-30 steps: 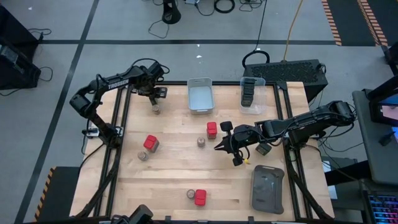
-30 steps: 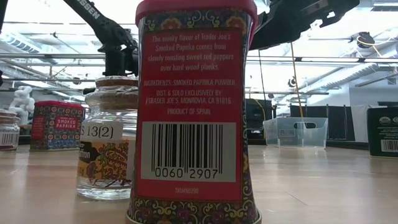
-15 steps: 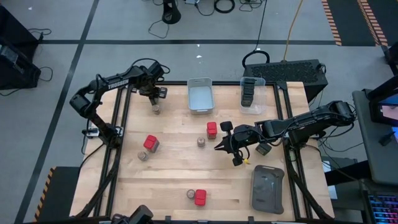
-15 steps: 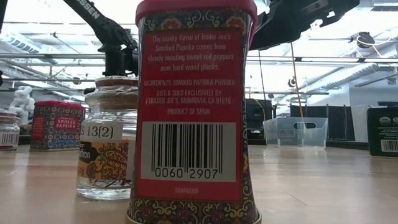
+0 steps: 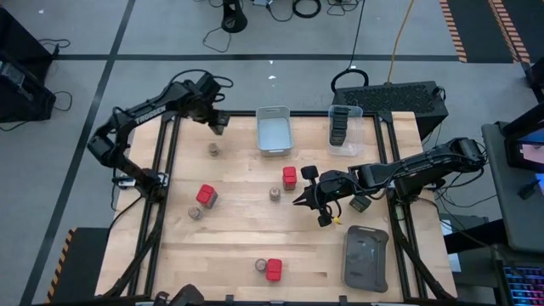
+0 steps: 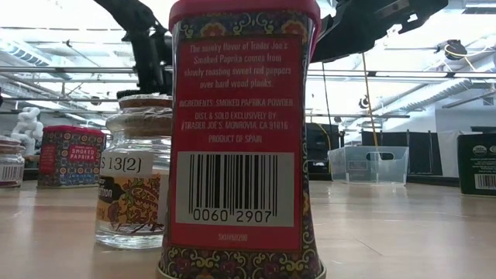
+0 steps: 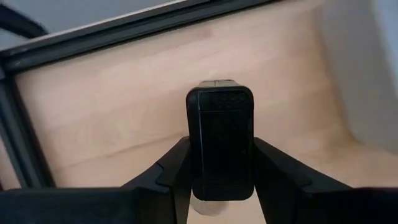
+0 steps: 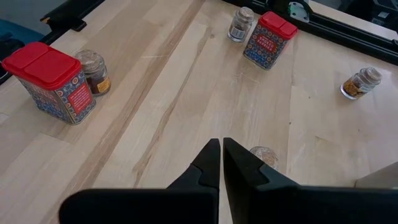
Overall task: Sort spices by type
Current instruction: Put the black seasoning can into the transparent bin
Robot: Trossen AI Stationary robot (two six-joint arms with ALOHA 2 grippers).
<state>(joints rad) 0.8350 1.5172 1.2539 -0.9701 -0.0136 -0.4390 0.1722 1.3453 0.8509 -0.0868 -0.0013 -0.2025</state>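
Note:
My left gripper [image 5: 218, 126] hangs over the table's far left part, shut on a dark black spice container [image 7: 221, 143]. A tan-topped jar [image 5: 213, 149] stands on the table just nearer than it. Red-capped tins [image 5: 206, 195] [image 5: 290, 177] [image 5: 274, 269] and round jars [image 5: 195, 212] [image 5: 274, 195] [image 5: 260, 266] stand scattered on the wood. Several black containers [image 5: 339, 127] sit in the clear bin. My right gripper [image 5: 299, 202] is shut and holds nothing, above the table's middle right, and its wrist view shows the closed gripper [image 8: 221, 152]. My left gripper pinches the black container by two opposite side faces [image 7: 194, 163], one finger on each. The fingers [image 7: 273, 171] come from above, pointing steeply down. The container hangs clear of the wooden table with its cap end toward the wrist camera.
A grey bin [image 5: 273, 129] and a clear bin [image 5: 347, 146] stand at the far edge; a flat dark grey tray [image 5: 365, 257] lies at the near right. In the low view a red paprika tin [image 6: 240, 139] and a jar [image 6: 139, 182] fill the foreground.
My left gripper has gone up and slightly toward the far edge, away from the tan-topped jar, which stays on the table. My right arm has kept still.

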